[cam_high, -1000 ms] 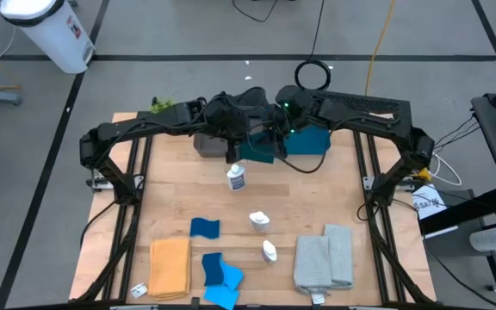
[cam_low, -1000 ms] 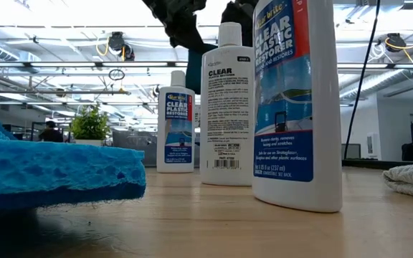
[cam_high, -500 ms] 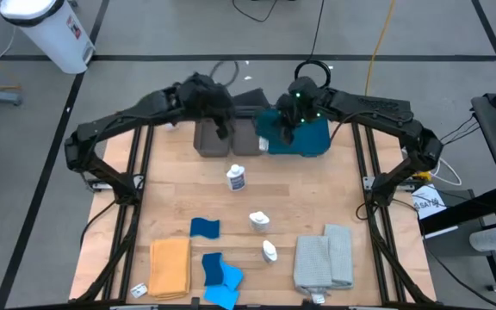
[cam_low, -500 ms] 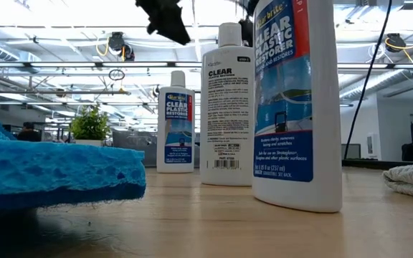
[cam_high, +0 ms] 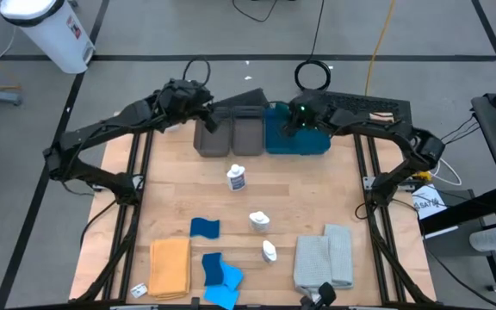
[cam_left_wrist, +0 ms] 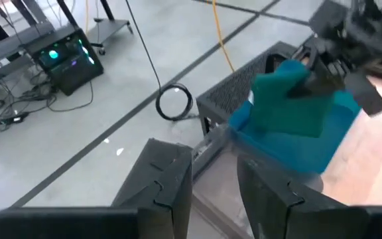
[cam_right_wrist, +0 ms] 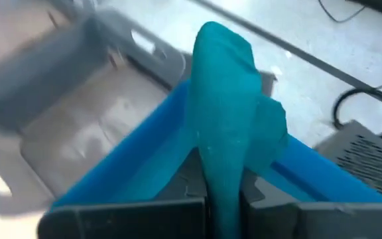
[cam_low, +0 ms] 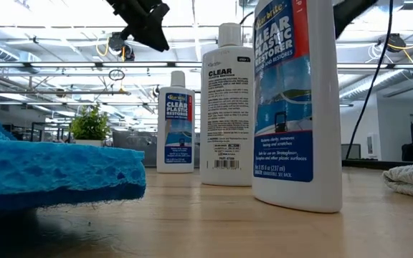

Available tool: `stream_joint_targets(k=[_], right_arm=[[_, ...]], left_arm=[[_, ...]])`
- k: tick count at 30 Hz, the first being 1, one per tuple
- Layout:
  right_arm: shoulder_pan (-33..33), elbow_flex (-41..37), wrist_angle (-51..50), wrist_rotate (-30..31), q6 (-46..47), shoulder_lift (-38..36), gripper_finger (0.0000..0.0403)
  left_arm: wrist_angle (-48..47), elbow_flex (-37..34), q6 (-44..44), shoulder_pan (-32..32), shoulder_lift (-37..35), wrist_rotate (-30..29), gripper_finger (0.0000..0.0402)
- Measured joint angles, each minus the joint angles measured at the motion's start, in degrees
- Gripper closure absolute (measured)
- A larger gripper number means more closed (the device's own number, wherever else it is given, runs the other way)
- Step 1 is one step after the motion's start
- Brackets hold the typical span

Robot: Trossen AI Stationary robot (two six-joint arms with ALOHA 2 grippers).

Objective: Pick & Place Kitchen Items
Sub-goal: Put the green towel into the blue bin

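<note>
Right pincer pinching folded dark green cloth, cloth hanging directly above blue rectangular tray. Left pincer slightly spread, empty, raised beside grey rectangular tray.

The left arm reaches from the table's left edge toward the far side, elbow bent, its wrist raised beside the grey tray. The left gripper hangs above that tray's left end with its fingers slightly parted and nothing between them.

The right arm stretches from the table's right edge along the far side, forearm nearly level. The right gripper sits over the blue tray, just right of the grey tray, its jaws clamped on a green cloth that hangs from them.
</note>
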Motion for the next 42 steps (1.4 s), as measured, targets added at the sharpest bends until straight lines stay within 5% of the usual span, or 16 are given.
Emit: stream_joint_targets(k=[12,17,24,42], right_arm=[[3.7,-16.6,30.0,0.0,11.8,0.8,0.0403],[4.3,-16.9,27.7,0.8,10.1,1.4,0.0403],[3.7,-16.9,21.6,11.5,11.4,1.4,0.0394],[3.4,-16.9,20.3,12.0,1.3,1.0,0.0164]], left_arm=[[4.1,-2.5,-0.4,0.1,-0.2,0.1,0.0277],[5.2,-2.5,-1.1,0.1,-0.2,0.0,0.0277],[5.0,-2.5,-1.9,0.1,-0.2,0.1,0.0277],[3.7,-2.5,-2.6,0.1,-0.2,0.1,0.0277]])
